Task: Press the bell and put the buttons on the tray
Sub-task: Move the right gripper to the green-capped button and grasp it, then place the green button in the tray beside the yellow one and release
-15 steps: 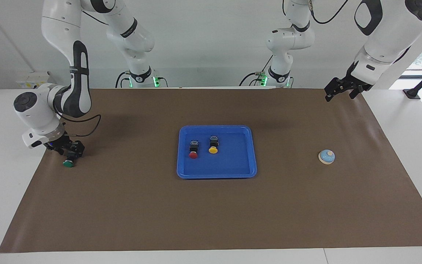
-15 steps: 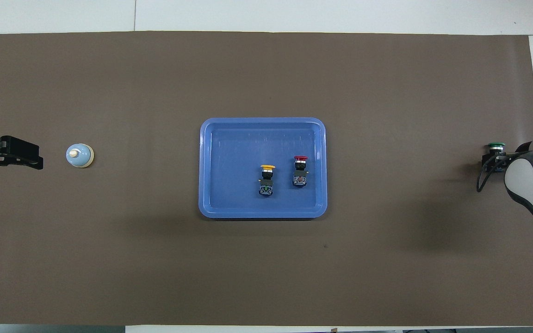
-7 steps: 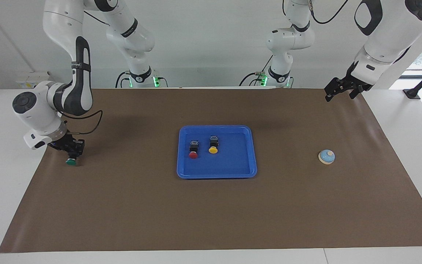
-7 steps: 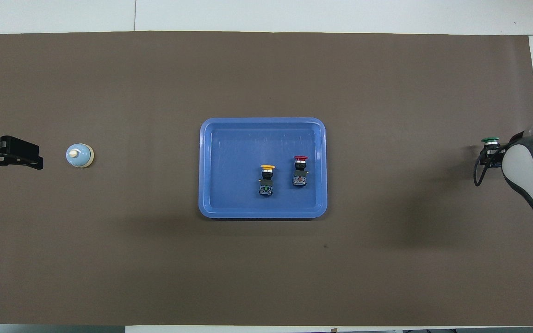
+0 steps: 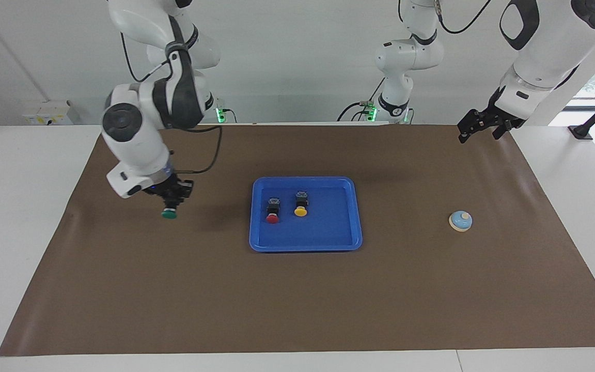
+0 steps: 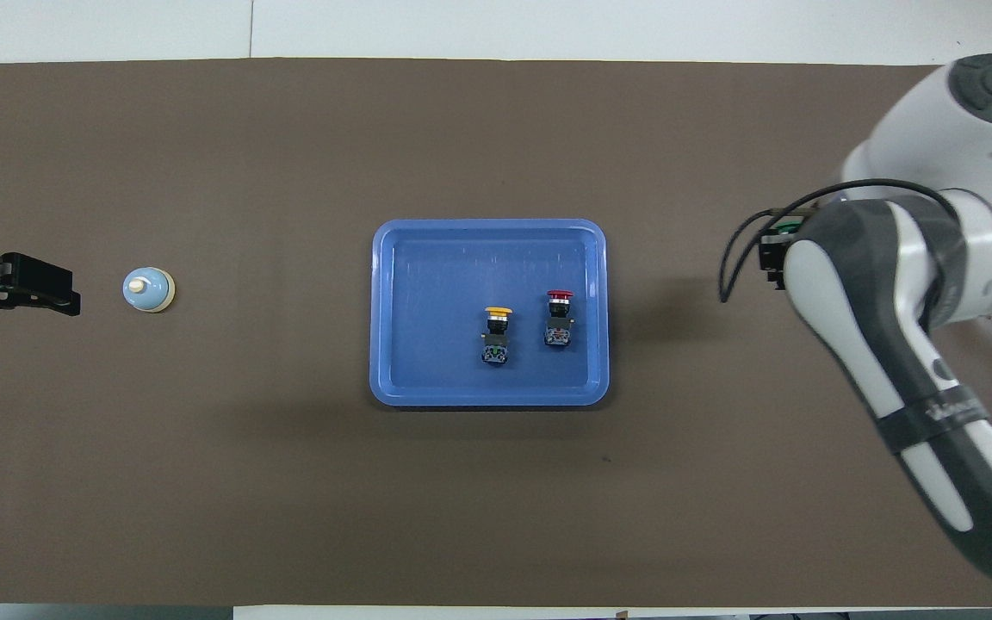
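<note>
The blue tray (image 5: 305, 247) lies in the middle of the brown mat and also shows in the overhead view (image 6: 427, 258). In it lie the red button (image 5: 272, 212) (image 6: 558, 316) and the yellow button (image 5: 301, 204) (image 6: 496, 331), side by side. My right gripper (image 5: 172, 200) (image 6: 773, 255) is shut on the green button (image 5: 169, 213) (image 6: 787, 227). It holds the button in the air over bare mat between the tray and the right arm's end. The bell (image 5: 460, 220) (image 6: 148, 289) stands on the mat toward the left arm's end. My left gripper (image 5: 479, 135) (image 6: 40, 294) waits open, raised beside the bell.
The brown mat (image 5: 297, 299) covers most of the white table. The right arm's forearm (image 6: 909, 362) hangs over the mat at its own end and hides part of it from above.
My right gripper has lifted the green button off the mat near the right arm's end and carried it toward the tray. The left arm has not moved.
</note>
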Controlling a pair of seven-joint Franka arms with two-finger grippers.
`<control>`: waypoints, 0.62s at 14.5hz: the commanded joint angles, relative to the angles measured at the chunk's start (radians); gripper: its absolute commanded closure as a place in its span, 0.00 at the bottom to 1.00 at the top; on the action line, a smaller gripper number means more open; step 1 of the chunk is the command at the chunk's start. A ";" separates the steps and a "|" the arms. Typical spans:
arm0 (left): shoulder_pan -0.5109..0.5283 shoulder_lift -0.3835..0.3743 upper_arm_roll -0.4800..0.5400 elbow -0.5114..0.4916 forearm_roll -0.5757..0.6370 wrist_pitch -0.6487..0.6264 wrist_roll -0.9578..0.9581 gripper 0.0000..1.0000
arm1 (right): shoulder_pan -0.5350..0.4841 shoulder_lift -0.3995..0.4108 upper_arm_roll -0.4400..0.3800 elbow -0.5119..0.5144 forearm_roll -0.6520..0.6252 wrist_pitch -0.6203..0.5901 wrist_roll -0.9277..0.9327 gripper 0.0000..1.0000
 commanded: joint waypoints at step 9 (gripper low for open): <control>0.006 0.001 -0.001 0.016 -0.010 -0.019 -0.003 0.00 | 0.498 0.214 -0.014 0.099 0.127 0.293 0.483 1.00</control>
